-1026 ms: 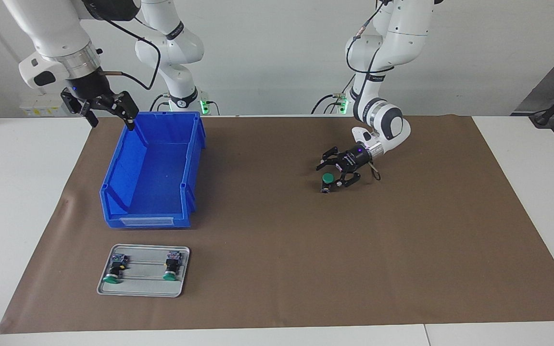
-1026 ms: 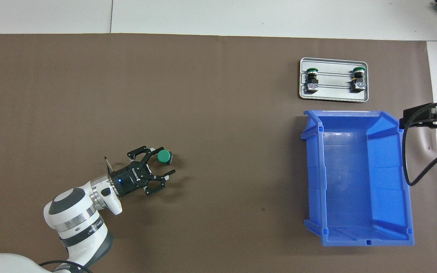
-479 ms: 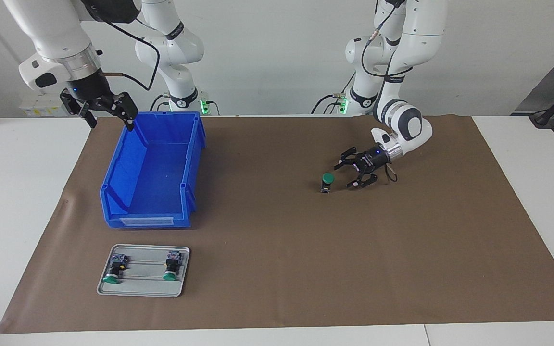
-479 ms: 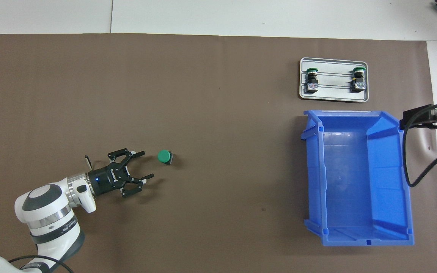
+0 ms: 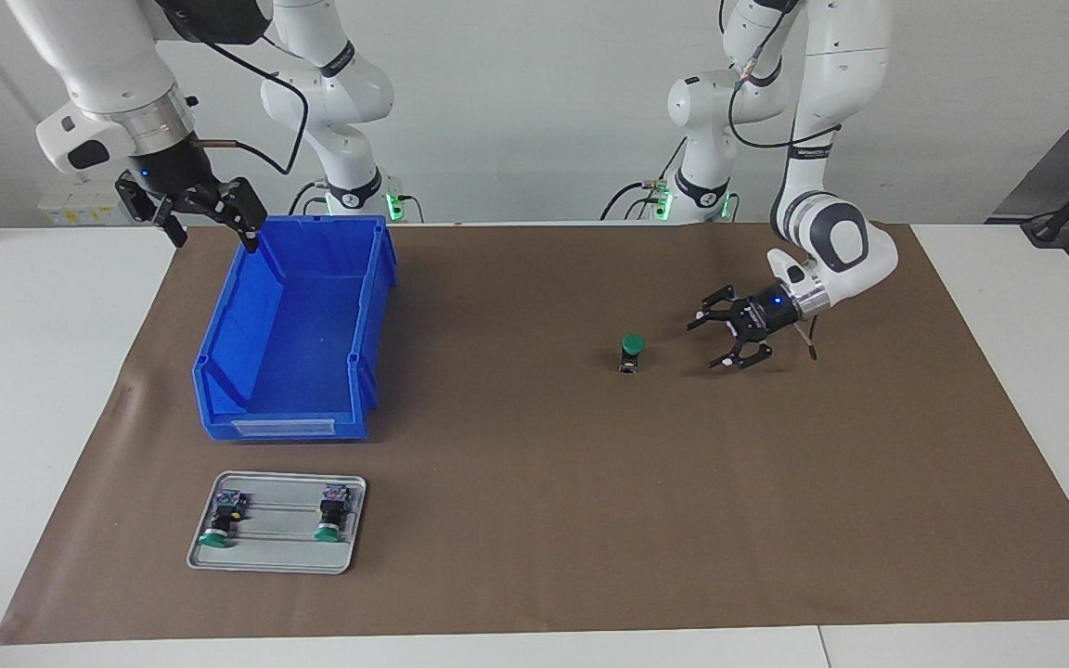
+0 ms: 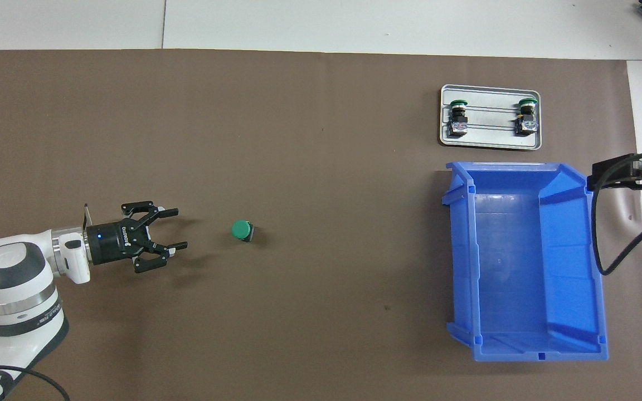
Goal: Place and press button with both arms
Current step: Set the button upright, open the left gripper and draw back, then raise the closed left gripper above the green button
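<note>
A button with a green cap stands upright and alone on the brown mat; it also shows in the overhead view. My left gripper is open and empty, low over the mat beside the button toward the left arm's end, with a clear gap between them; it also shows in the overhead view. My right gripper is open and empty, raised over the rim of the blue bin; it shows at the edge of the overhead view, where the arm waits.
The empty blue bin sits toward the right arm's end. A small metal tray, farther from the robots than the bin, holds two more green-capped buttons lying on their sides. The tray also shows in the overhead view.
My left gripper has drawn back from the button toward the left arm's end of the table, staying open. The button stays standing in place. The right arm has barely moved.
</note>
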Tool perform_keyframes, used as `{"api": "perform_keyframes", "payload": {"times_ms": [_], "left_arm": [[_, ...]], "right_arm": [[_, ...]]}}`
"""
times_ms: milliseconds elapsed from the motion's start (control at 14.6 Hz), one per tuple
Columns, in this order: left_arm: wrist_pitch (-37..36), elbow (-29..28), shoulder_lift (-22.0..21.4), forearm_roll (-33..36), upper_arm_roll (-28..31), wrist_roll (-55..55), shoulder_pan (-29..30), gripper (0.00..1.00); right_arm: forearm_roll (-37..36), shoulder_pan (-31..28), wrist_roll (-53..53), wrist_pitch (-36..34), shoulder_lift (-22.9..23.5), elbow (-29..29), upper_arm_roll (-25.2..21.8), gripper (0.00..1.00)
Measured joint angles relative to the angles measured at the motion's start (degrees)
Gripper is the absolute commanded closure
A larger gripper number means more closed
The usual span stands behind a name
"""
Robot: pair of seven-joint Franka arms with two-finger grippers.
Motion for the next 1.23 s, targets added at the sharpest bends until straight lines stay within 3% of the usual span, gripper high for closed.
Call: {"api": "perform_keyframes", "payload": {"times_ms": [137,274,342,410,479,684,1094,1231], "left_arm": [[0.0,3.7,-1.4,6.3,-0.1,-10.9,0.1,0.23],[0.0,7.6,-3.2,12.4,-0.6,-22.2,0.0,0.33],[0.0,9.3,-3.9,14.8,-0.9,-27.1,0.0,0.49],[0.0,10.7,-4.4,16.6,-1.2,-31.9,-0.3,0.88],[0.0,12.0,-4.8,18.8,-1.4,-37.6,-1.1,1.0],[0.1,17.0,-5.3,31.9,-1.8,-56.4,-4.7,1.0],[2.5,24.8,-3.9,45.1,-2.3,-97.1,-11.0,1.0],[2.5,27.2,-2.6,52.9,-2.4,-106.8,-13.3,1.0]], "right_arm": [[0.0,0.0,0.0,0.0,0.0,0.0,0.0,0.0],[0.0,0.0,0.0,0.0,0.0,0.0,0.0,0.0],[0.0,0.0,0.0,0.0,0.0,0.0,0.0,0.0],[0.0,0.0,0.0,0.0,0.0,0.0,0.0,0.0],[0.0,0.0,0.0,0.0,0.0,0.0,0.0,0.0],[0.0,0.0,0.0,0.0,0.0,0.0,0.0,0.0],[0.0,0.0,0.0,0.0,0.0,0.0,0.0,0.0],[0.0,0.0,0.0,0.0,0.0,0.0,0.0,0.0]]}}
